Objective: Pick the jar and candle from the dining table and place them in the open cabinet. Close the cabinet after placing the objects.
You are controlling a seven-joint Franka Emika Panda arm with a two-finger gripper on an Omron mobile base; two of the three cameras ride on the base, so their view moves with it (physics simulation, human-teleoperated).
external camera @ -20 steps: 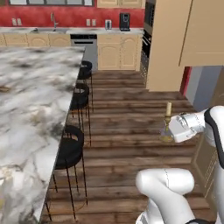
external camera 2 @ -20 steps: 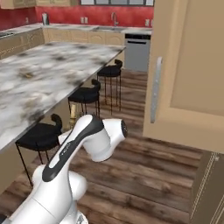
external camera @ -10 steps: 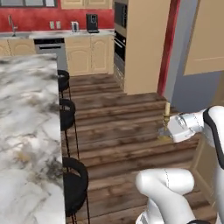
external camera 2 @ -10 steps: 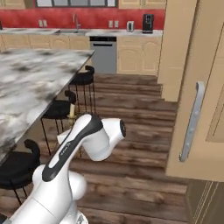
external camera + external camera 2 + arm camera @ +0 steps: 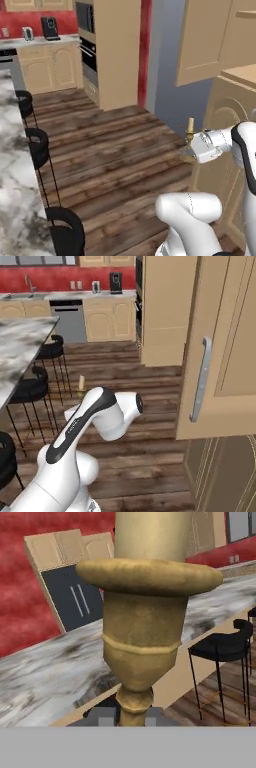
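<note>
Fingers (image 5: 132, 717) closed on the candle (image 5: 145, 612) — gripping its brass stem; candle upright beside the cabinet (image 5: 235, 125).

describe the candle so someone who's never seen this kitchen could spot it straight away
Start at the tall tan cabinet at the right of the left base view. Just before its arched lower door, the white arm's tool holds the candle: a short cream stick standing upright in a brass-gold holder, nothing else like it nearby.
</note>
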